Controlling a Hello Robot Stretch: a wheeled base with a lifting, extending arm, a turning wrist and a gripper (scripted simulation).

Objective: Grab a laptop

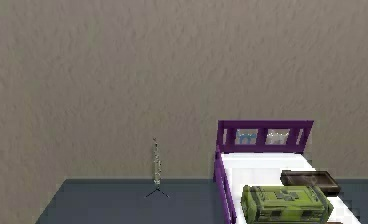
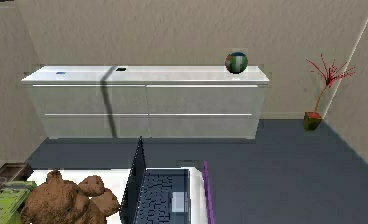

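The open laptop [image 2: 158, 192] sits on the white bed [image 2: 112, 178] at the bottom of the arm side view, just left of the middle, close in on my reaching side. Its dark lid stands upright and shows almost edge-on. The hinge runs up the picture, away from me, and the grey keyboard deck spreads flat toward the bed's purple edge [image 2: 205, 190]. A brown teddy bear [image 2: 64, 200] lies just beside the lid's back, and a green case [image 2: 6, 190] lies near the view's left edge. Beyond the bed there is open dark floor, then a long white dresser [image 2: 142, 100] against the wall with a globe [image 2: 236, 62] on top, and a red potted plant [image 2: 317, 112] in the far corner.

In the forward view the bed's purple headboard [image 1: 264, 134] stands at the right against a bare wall. The green case [image 1: 286, 203] and a dark tray [image 1: 312, 179] lie on the mattress, and a thin pale stand [image 1: 155, 170] stands on the floor to the left.

I cannot tell the state of my gripper or whether it holds anything. I judge the coming move turns on one offset. The laptop lies slightly frontward of my arm's line and very near, so I would nudge the base forward and keep the reach short. I would then meet the deck from its open side, away from the bear.
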